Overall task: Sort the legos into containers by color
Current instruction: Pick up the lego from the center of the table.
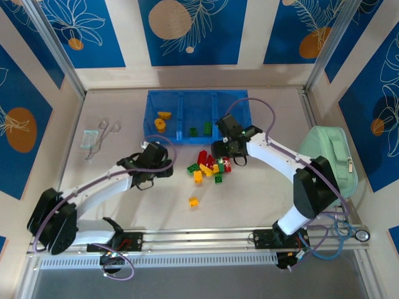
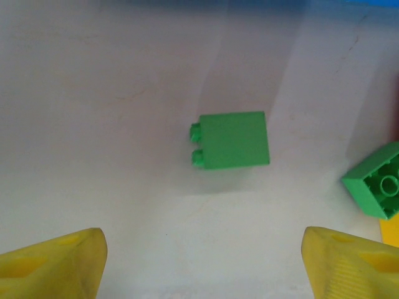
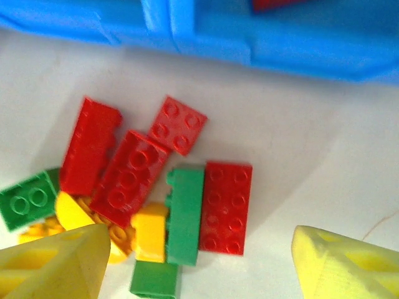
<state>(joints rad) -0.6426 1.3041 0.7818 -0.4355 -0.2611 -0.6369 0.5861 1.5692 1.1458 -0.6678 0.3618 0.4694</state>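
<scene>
the white table (image 1: 262,205) is the biggest thing in front of you. at its far side sits the blue tray (image 1: 193,104), three compartments in a row: yellow-orange pieces (image 1: 163,119) in the left one and green pieces (image 1: 200,130) in the middle one. the right wrist view shows a bit of red (image 3: 274,4) beyond the tray wall, though you cannot tell which compartment from there. the mint-green pouch (image 1: 329,156) lies at the right edge, well apart from the bricks.

your left gripper (image 2: 202,269) hangs over bare table on the near side of the tray. its yellow fingers (image 2: 53,265) are spread wide with nothing held. a green brick (image 2: 232,140) lies on its side ahead of the gap, clear of both fingers. a second green brick (image 2: 377,185) sits off to the right of it.

your right gripper (image 3: 199,268) is just as wide and just as empty, low over the loose pile (image 1: 209,167) in front of the tray. red bricks (image 3: 227,208), yellow ones and an upright green piece (image 3: 185,215) lie ahead of the gap. a small green brick (image 3: 156,280) lies between the fingers, gripped by neither.

one yellow brick (image 1: 194,201) lies alone, nearer the arm bases than the pile.
</scene>
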